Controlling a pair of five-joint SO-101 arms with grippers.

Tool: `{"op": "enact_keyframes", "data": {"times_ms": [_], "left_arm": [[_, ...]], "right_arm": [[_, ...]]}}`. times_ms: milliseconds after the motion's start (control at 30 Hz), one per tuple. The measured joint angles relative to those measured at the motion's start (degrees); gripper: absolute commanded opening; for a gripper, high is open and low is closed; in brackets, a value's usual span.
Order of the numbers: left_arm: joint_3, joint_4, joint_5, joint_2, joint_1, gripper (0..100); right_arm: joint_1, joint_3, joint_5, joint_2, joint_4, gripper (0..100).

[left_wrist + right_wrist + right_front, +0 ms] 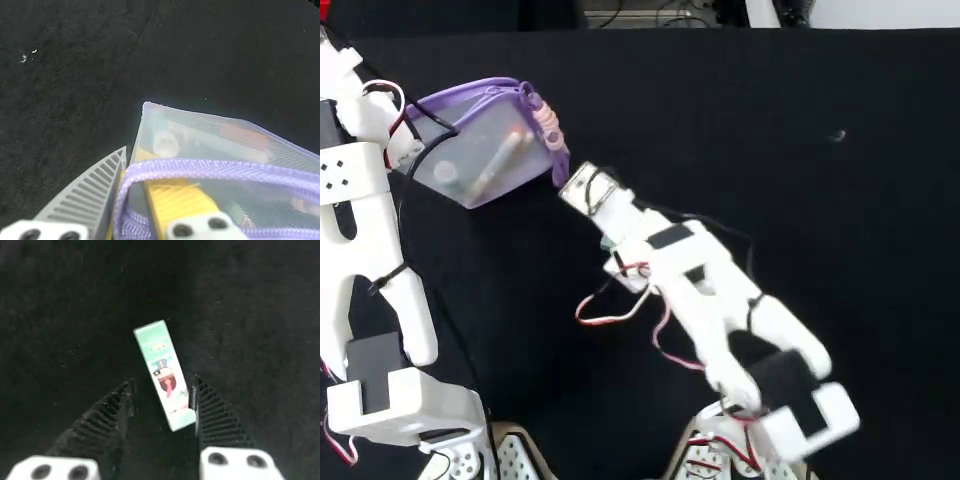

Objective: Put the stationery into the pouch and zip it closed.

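Note:
A translucent pouch with a purple zip rim hangs tilted at the back left, with its mouth open. My left gripper is shut on its rim; one finger is outside the pouch and the yellow one inside. Through the mesh I see a white stick and a pen-like item. A small green eraser box lies flat on the black cloth. My right gripper is open low over it, with a finger on either side; it sits just right of the pouch.
A pink zip-pull cord dangles from the pouch's right end, close to the right gripper. The black tablecloth stretches bare to the right and back. Loose red and white wires hang under the right arm.

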Motion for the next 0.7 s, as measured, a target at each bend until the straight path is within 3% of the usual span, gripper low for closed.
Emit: {"op": "enact_keyframes", "data": {"times_ms": [433,633,700], "left_arm": [[0.00,0.00,0.00,0.00,0.00,3],[0.00,0.00,0.00,0.00,0.00,3],[0.00,0.00,0.00,0.00,0.00,3]], "right_arm": [[0.00,-10.81,2.29,10.64,8.44,16.5],[0.00,-16.00,2.29,14.33,12.22,0.7],[0.00,-16.62,2.29,14.33,12.57,2.6]]}}
